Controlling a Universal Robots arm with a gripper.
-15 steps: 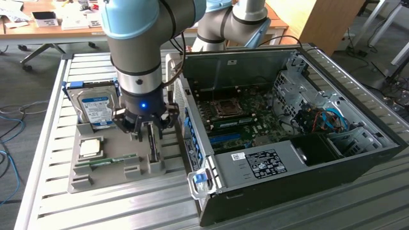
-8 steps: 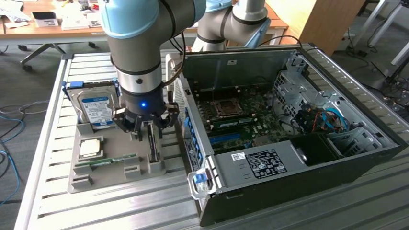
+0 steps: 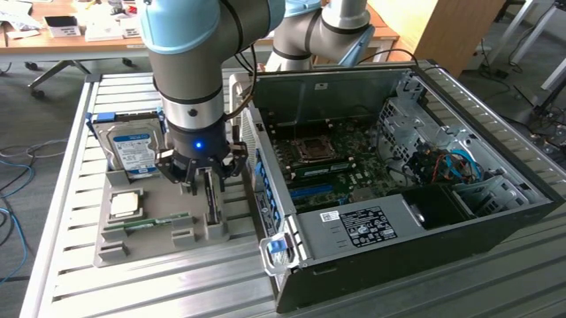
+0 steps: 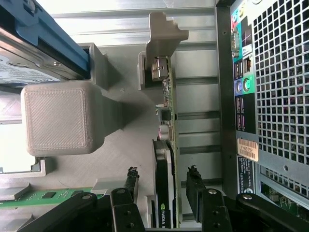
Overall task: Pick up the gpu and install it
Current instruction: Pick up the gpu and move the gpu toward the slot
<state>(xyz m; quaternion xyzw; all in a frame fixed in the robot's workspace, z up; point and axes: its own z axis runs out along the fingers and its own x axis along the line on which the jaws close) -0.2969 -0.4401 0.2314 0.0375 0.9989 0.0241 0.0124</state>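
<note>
Tool (image 3: 209, 182) (image 4: 161, 170) low over the grey printed holder (image 3: 150, 250) (image 4: 120, 154), which lies on the slatted metal bench (image 3: 132, 295) (image 4: 125, 19). We note the gpu (image 3: 213, 207) (image 4: 165, 193) standing on its long edge in a slot of that holder, directly beneath the tool and running lengthwise between its two black fingers (image 4: 131, 178). Tool is released: one finger sits on each face of the card, and in the wrist view we see a clear gap on both sides, so nothing is gripped. The black fan shroud with white lettering faces one finger; the green board edge faces the other. The card's end farthest from the tool meets a grey upright of the holder. On the side of the tool away from the computer, we record a hard drive (image 3: 132, 147) (image 4: 29, 65) with a blue-white label standing in a blue frame. Near it are a square processor chip (image 3: 124, 202) lying flat and a narrow green memory stick (image 3: 146, 224) (image 4: 48, 197) on edge. On the tool's other side, just beside the holder, lies the open computer case (image 3: 495, 222) (image 4: 270, 96). Its motherboard (image 3: 336, 165) is exposed, and its perforated rear panel with ports faces the card.
</note>
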